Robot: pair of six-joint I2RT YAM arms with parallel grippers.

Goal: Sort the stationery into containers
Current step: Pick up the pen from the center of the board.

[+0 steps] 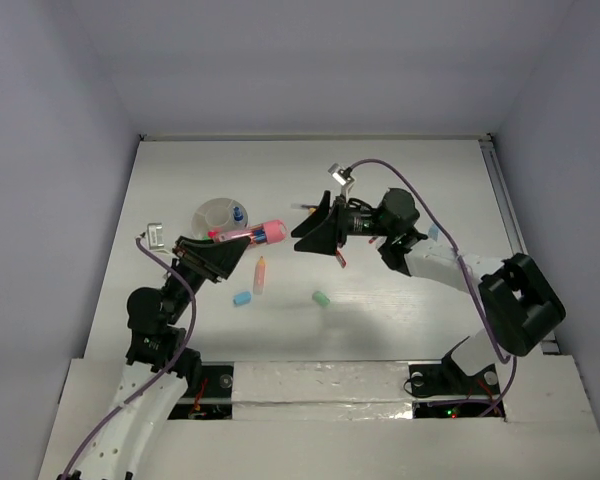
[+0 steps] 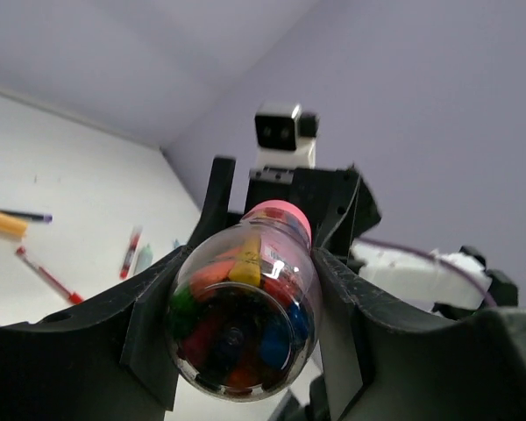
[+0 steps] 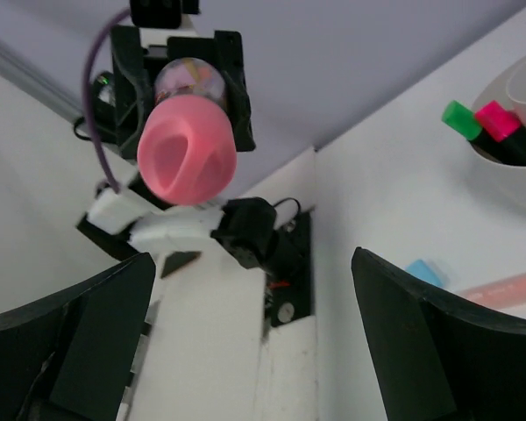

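My left gripper (image 1: 238,240) is shut on a clear bottle (image 1: 252,234) with a pink cap (image 3: 187,153), held level above the table and full of coloured pieces (image 2: 242,307). The right gripper (image 1: 306,228) faces the cap from a short gap, open and holding nothing (image 3: 254,351). Behind the bottle stands the white cup (image 1: 212,213), with green (image 3: 462,120) and pink (image 3: 500,120) markers in it. On the table lie an orange marker (image 1: 260,275), a light-blue eraser (image 1: 242,298), a mint eraser (image 1: 320,297) and a red pen (image 2: 48,276).
A second red pen (image 2: 130,252) lies near the right gripper. A small light-blue piece (image 1: 433,232) sits beside the right forearm. Side walls close the table on the left, right and back. Both arm bases stand at the near edge.
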